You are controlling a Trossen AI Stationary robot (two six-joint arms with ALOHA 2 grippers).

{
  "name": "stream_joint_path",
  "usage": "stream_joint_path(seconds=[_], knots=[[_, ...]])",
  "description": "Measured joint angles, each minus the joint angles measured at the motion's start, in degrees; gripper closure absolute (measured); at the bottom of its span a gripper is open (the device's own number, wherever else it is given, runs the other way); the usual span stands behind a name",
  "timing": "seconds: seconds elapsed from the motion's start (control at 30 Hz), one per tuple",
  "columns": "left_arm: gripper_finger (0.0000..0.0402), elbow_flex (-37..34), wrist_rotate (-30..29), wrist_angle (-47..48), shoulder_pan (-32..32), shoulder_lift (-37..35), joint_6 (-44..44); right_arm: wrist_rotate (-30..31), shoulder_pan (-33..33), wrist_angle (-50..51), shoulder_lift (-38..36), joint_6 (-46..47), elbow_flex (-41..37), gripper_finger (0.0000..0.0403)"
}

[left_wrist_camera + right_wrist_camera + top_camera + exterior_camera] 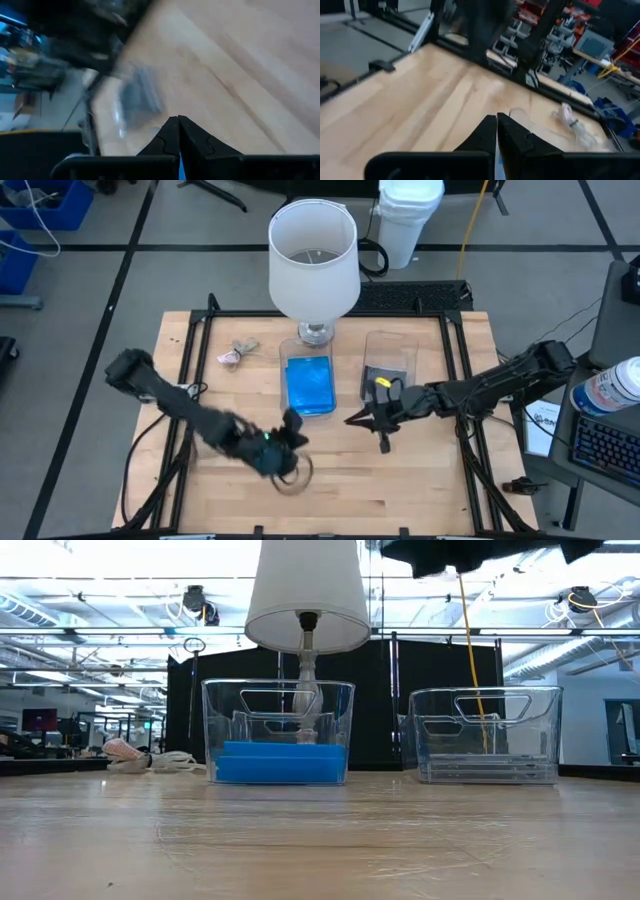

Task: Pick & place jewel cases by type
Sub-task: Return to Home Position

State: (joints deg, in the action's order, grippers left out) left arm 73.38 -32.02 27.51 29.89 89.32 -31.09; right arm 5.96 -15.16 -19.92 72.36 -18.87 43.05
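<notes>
Tabletop (320,840) of pale wood planks fills the foreground of the low view and carries everything else. At its far edge, near the middle, stands a lamp (312,260) with a wide white shade on a glass foot.

Just in front of the lamp sit two clear plastic bins, side by side and a little apart, each with a cut-out handle in its wall. The left bin (222,710) holds the blue cases (278,762): bright, opaque blue, thin and square, lying flat in a neat stack on the bin floor, reaching well below the rim. The right bin (545,715) holds the grey cases (487,770): smoky and see-through, likewise flat and stacked, forming a low pile of thin layers against the floor. From above, this pile reads as a dark square inside the bin. No case lies loose on the wood.

My left gripper (178,119) hangs over bare planks near the front of the table, just in front of the left bin; its fingers meet tip to tip and hold nothing. My right gripper (496,117) hangs over bare wood in front of the right bin, fingers likewise pressed together and empty.

Toward the far left corner lies a small pinkish lump (230,358) beside a pale tangle of cord (246,345).
</notes>
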Motion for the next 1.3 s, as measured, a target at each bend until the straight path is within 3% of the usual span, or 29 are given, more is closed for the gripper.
stream_joint_path(seconds=[0.1, 0.2, 0.37, 0.53, 0.63, 0.77, 0.9, 1.07, 1.3], knots=[[0.0398, 1.03, 7.06, -0.73, -4.43, -7.9, -0.74, 2.0, 0.04, 0.25, -2.51, -0.52, -2.45, 0.0401], [0.0397, -2.42, 16.11, -6.01, -10.44, -17.09, 3.15, 4.28, 0.04, -0.14, -6.04, 0.38, -5.25, 0.0402], [0.0399, -20.17, 29.71, -24.5, -19.67, -31.24, 15.75, 4.03, 0.04, -1.36, -12.36, 5.85, -11.89, 0.0402], [0.0399, -36.39, 26.75, -27.51, -19.75, -44.31, 20.98, 2.88, -1.26, -8.14, -19.79, 11.39, -21.22, 0.0402], [0.0399, -40.0, 24.55, -25.67, -15.62, -53.77, 20.91, 7.13, -2.84, -9.25, -25.79, 14.02, -26.05, 0.0403], [0.04, -44.83, 18.54, -27.17, -10.73, -65.34, 16.41, 7.51, -2.95, -9.92, -32.97, 15.79, -30.62, 0.0403], [0.04, -52.6, 13.47, -30.02, -11.9, -70.88, 14.08, 6.9, -2.95, -14.02, -37.18, 13.72, -33.0, 0.0403], [0.04, -60.18, 18.95, -36.61, -15.96, -75.54, 13.64, 6.79, 0.27, -13.04, -41.74, 10.64, -34.9, 0.0403], [0.0401, -64.82, 24.93, -38.26, -23.28, -79.46, 17.25, 1.59, 7.87, -3.12, -46.97, 17.75, -34.8, 0.0403]])
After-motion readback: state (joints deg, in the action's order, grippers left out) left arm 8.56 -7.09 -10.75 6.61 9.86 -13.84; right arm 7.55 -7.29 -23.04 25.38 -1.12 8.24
